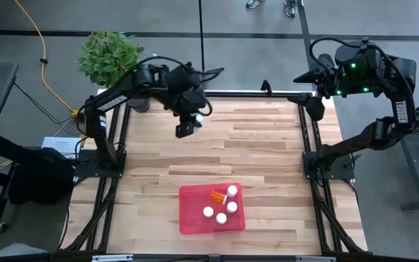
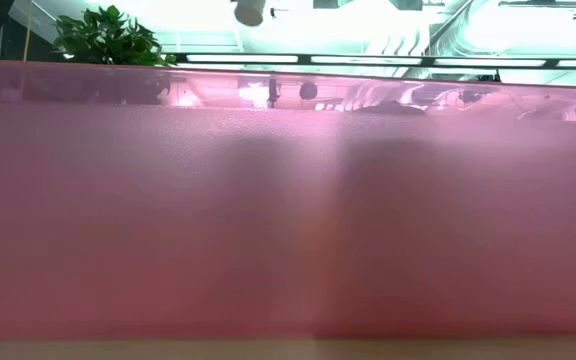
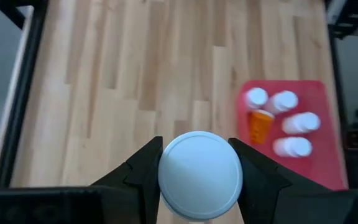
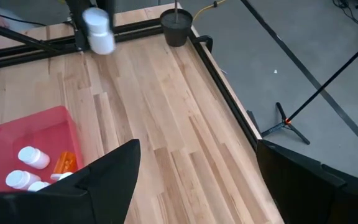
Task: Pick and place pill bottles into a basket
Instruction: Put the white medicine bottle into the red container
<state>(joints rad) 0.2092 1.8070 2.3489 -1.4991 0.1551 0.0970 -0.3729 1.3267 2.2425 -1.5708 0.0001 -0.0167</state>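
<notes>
My left gripper (image 1: 186,128) is shut on a white pill bottle (image 3: 199,175) above the far left part of the table; the right wrist view also shows this bottle (image 4: 98,30). The red basket (image 1: 191,218) lies near the table's near edge. In it lie the orange bottle (image 1: 217,195) and several white bottles (image 1: 232,191), also seen in the left wrist view (image 3: 300,123). My right gripper (image 4: 197,144) is open and empty, high over the table's far right corner (image 1: 302,76). My left gripper pinches the white bottle's round sides (image 3: 164,177) between its two fingers (image 3: 143,168). The bottle's flat round end faces the wrist camera. The fingers slant downward from the left side. The bottle is lifted clear of the table.
A small black round pot (image 4: 176,26) with a green plant (image 1: 109,57) stands at the far left corner. A black frame rail (image 1: 308,135) runs along the table's edges. The basket's red wall (image 2: 288,210) fills the low view. Bare wood (image 1: 253,138) lies between my left gripper and the basket.
</notes>
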